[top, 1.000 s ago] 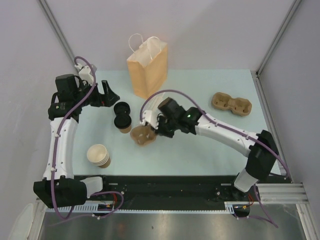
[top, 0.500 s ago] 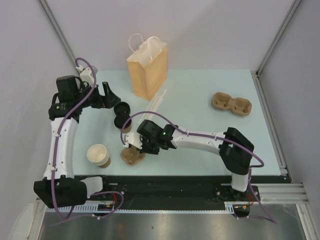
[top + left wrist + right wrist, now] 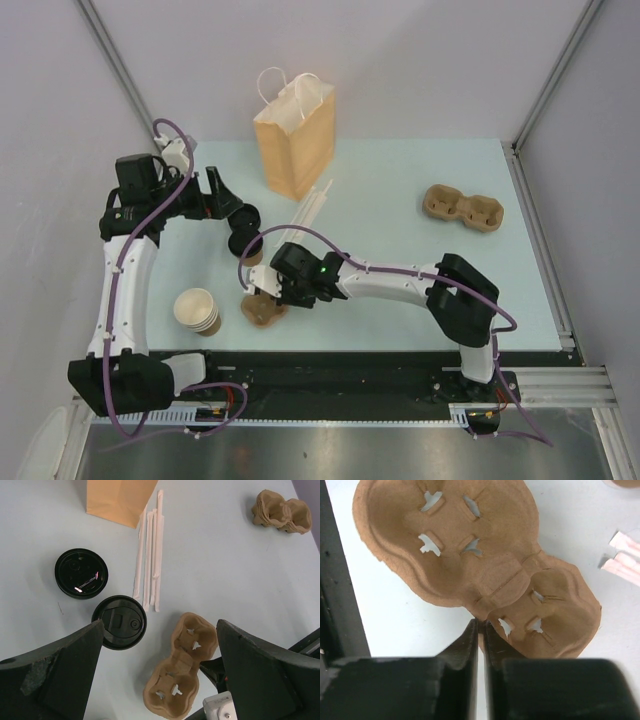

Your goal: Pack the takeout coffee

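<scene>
Right pincer [image 3: 481,624] is shown pinching a carrier's [image 3: 470,555] rim; just beyond it, the lidded cup [image 3: 119,622], judged light and easily crushed, is best gripped gently round its wall.

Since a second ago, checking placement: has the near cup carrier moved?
Yes: the cup carrier slid toward the near edge, farther from the paper bag.

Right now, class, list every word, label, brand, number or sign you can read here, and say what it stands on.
No text can be read anywhere.
The paper bag, the near tray, the far tray and the straws are plain.
The coffee lid and the loose lid have moulded marks, too small to read.
</scene>
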Robot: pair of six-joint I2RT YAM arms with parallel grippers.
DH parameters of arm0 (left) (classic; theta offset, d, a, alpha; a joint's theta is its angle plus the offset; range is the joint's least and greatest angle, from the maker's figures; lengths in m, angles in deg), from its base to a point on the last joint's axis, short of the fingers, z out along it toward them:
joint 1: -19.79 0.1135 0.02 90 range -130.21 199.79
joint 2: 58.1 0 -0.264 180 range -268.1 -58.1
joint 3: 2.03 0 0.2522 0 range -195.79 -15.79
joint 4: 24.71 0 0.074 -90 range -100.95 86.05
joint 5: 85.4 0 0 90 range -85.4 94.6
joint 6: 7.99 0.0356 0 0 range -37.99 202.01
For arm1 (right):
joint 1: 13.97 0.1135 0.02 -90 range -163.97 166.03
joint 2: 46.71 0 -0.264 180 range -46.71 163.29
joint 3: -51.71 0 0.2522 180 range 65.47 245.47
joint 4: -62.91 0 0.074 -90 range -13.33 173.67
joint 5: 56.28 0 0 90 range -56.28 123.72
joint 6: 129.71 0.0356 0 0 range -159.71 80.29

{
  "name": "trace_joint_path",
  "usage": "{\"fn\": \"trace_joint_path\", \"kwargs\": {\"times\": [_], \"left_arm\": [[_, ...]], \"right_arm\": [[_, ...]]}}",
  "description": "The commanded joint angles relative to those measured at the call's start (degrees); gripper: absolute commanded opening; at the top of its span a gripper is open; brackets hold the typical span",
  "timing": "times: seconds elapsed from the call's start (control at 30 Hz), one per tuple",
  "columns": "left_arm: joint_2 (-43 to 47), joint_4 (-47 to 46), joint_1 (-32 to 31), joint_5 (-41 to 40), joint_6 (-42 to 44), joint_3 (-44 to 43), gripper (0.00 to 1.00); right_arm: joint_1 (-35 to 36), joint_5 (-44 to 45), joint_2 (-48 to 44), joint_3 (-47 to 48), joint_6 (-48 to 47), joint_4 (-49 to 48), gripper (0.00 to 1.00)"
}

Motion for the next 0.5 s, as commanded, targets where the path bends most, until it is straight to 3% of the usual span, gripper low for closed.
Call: {"fn": "trace_joint_path", "kwargs": {"times": [0.0,0.2,0.23,0.27,0.33,0.47], "left_arm": [[1.6,-1.6,0.3,0.7,-0.2,0.0,0.99],[-2.9,-1.4,0.2,-3.1,3.1,-7.5,1.00],[-3.7,-1.8,0.1,-2.4,4.1,-10.3,0.99],[-5.2,-2.2,0.1,-1.1,6.7,-11.6,1.00],[-6.3,-5.6,-0.4,2.9,9.2,-13.4,0.99],[-10.2,-10.7,-3.6,3.0,13.8,-16.7,0.97]], "right_arm": [[0.0,0.8,-0.5,0.5,0.9,-2.3,0.27],[-3.5,-5.5,-5.9,3.3,4.9,0.8,0.74],[-5.6,-6.6,-8.0,3.8,5.4,1.4,0.90],[-6.8,-7.7,-9.1,4.3,5.7,2.6,0.99],[-11.9,-12.5,-11.1,6.0,6.8,4.1,1.00],[-22.4,-20.4,-12.1,9.6,7.6,10.0,0.99]]}}
